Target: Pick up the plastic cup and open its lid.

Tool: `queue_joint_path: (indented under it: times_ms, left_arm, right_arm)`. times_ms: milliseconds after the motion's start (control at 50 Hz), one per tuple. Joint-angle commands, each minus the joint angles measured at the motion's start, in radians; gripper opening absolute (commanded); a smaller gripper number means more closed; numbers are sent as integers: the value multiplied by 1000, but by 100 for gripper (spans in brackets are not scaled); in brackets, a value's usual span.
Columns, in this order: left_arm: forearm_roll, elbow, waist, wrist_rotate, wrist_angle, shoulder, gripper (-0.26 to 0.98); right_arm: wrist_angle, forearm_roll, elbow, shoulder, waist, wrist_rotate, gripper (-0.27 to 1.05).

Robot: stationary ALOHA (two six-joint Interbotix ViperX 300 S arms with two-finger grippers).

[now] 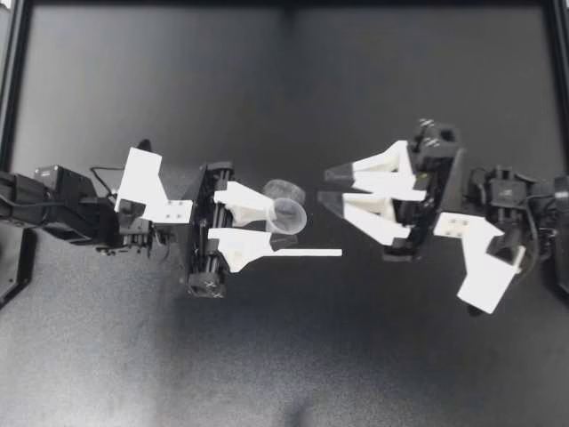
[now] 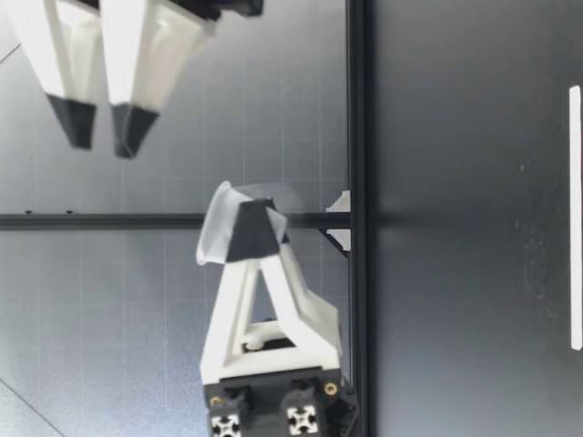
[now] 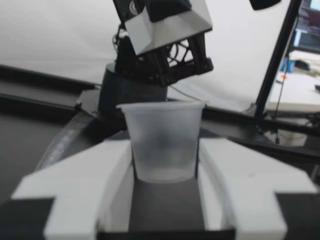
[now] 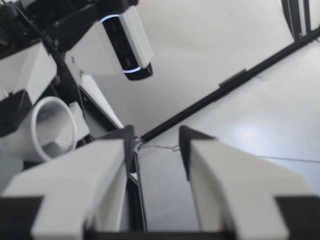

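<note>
A: What is gripped?
B: The left gripper (image 1: 274,224) is pressed onto the plastic cup (image 1: 289,216) from both sides, raised off the table (image 1: 267,356).
A: Next?
B: Lifting seems done; the right gripper (image 1: 325,185), spread and empty just ahead, should be closed on the lid (image 3: 162,104).

The flat matte surface (image 1: 267,356) is black with a dull grey sheen. The small translucent frosted plastic cup (image 1: 289,214) is milky and colourless, with no print. My left gripper (image 1: 277,224) has white plastic fingers (image 1: 240,202) with black tips, on a black body. My right gripper (image 1: 324,185), at three o'clock of the cup, has the same white with black tips. The thin flat strip (image 1: 311,253), at five o'clock of the cup, is plain white. The straight metal frame rail (image 2: 356,109) is black.
</note>
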Motion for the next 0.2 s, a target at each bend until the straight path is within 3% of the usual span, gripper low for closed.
queue_joint_path:
  times_ms: [0, 180]
  left_arm:
    - [0, -11, 2, 2, -5, -17, 14]
    - [0, -3, 2, 15, -3, -29, 14]
  right_arm:
    - [-9, 14, 3, -26, -6, 8, 44]
    - [5, 25, 23, -12, 5, 44, 45]
